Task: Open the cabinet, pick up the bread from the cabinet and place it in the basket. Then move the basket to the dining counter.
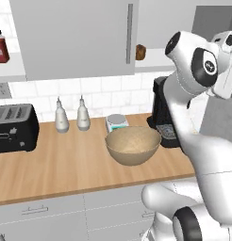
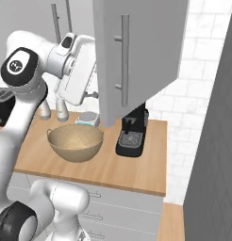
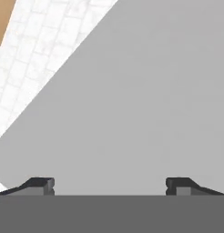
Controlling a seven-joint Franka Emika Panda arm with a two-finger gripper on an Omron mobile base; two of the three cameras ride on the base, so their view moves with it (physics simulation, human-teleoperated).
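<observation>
bread (image 1: pixel 140 52) in cabinet (image 1: pixel 75 37), above basket (image 1: pixel 133 144)

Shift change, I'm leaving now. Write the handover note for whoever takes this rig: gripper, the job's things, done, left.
Gripper: open, holding nothing, facing a grey cabinet panel close up.
Cabinet: right door swung open, left door shut.
Bread: on the shelf inside the cabinet, untouched.
Basket: on the tiled-wall worktop, beside the coffee machine, nothing in it.
Done: cabinet opened.
Left: pick up the bread, put it in the basket, carry the basket to the dining counter.
</observation>
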